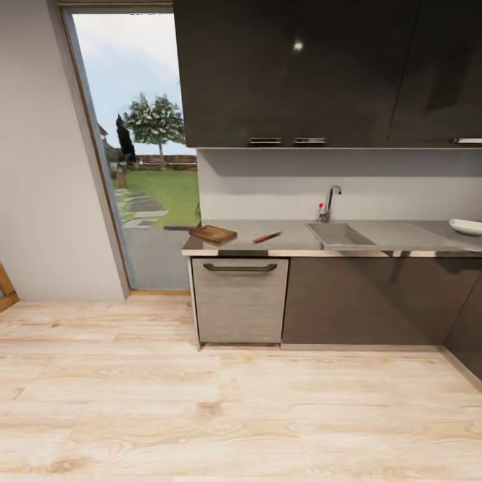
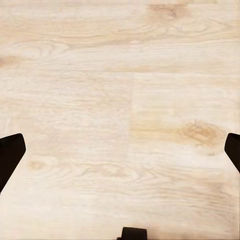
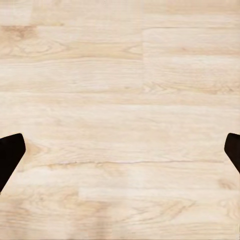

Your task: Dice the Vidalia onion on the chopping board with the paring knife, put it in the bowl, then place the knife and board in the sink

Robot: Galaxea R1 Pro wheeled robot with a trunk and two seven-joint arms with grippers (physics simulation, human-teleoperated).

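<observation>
Across the wooden floor, the chopping board, paring knife and bowl sit untouched on the tabletop beside the sink, the onion presumably hidden inside, so every step remains, both claws spread wide and empty.

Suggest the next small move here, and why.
Probably drive the base forward toward the sink: the countertop with chopping board and paring knife lies across open floor, and both wrist views face floorboards, fingers apart.
</observation>
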